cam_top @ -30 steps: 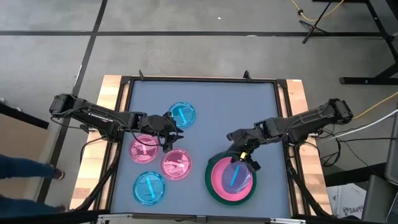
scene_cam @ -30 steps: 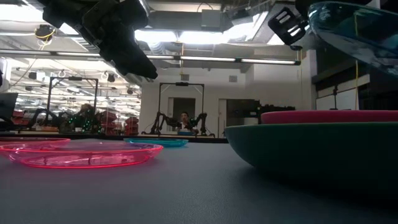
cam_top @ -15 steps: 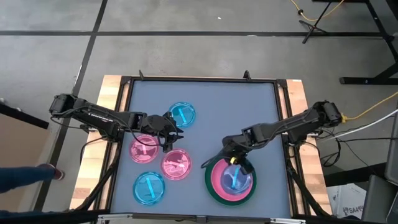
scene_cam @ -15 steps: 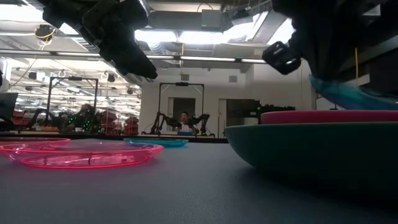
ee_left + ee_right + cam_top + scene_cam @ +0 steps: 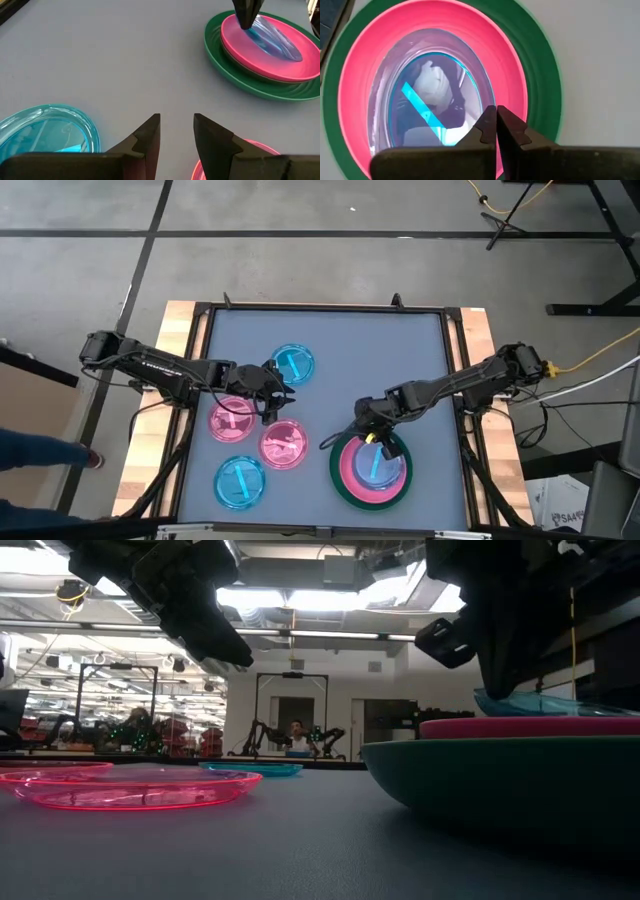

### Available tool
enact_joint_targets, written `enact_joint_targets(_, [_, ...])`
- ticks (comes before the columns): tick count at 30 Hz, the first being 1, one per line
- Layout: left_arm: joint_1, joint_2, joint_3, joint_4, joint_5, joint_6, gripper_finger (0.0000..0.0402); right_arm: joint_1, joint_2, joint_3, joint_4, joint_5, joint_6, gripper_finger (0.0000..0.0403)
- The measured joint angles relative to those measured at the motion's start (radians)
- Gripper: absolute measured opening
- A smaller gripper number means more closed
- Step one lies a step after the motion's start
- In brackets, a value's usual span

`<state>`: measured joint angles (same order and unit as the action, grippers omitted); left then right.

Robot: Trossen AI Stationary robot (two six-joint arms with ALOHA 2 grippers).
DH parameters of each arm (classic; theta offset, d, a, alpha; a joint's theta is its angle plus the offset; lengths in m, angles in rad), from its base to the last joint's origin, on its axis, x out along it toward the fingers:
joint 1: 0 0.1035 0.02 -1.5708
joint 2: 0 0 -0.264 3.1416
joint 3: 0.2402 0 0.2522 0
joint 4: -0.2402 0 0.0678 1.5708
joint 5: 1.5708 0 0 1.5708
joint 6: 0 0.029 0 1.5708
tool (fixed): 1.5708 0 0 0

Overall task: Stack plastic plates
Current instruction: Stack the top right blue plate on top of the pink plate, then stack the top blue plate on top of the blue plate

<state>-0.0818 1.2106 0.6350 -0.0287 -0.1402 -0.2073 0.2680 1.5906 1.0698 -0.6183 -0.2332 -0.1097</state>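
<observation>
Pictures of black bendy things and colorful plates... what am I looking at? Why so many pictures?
The black bendy things are two robot arms at a grey table, stacking plastic plates. Each picture is from a different camera: one looks down from above, one sits low at table height, and one rides on each arm's wrist. The right claw is pinched shut on the rim of a see-through blue plate, which lies in a pink plate inside a big green plate. The left claw waits open above the table. Near it lie two more blue plates and two see-through pink plates.
</observation>
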Motion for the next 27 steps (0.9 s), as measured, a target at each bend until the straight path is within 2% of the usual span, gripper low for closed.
enact_joint_targets(6, [0.0,0.0,0.0,0.0,0.0,0.0,0.0111,0.0,0.0,0.0,0.001,0.041,0.0,0.0])
enact_joint_targets(13, [0.0,0.0,0.0,0.0,0.0,0.0,0.0111,0.0,0.0,0.0,0.004,0.042,0.0,0.0003])
enact_joint_targets(23, [0.0,0.0,0.0,0.0,0.0,0.0,0.0111,0.0,0.0,0.0,0.003,0.042,0.0,0.0063])
enact_joint_targets(27, [0.0,0.0,0.0,0.0,0.0,0.0,0.0111,0.0,0.0,0.0,0.003,0.042,0.0,0.0073])
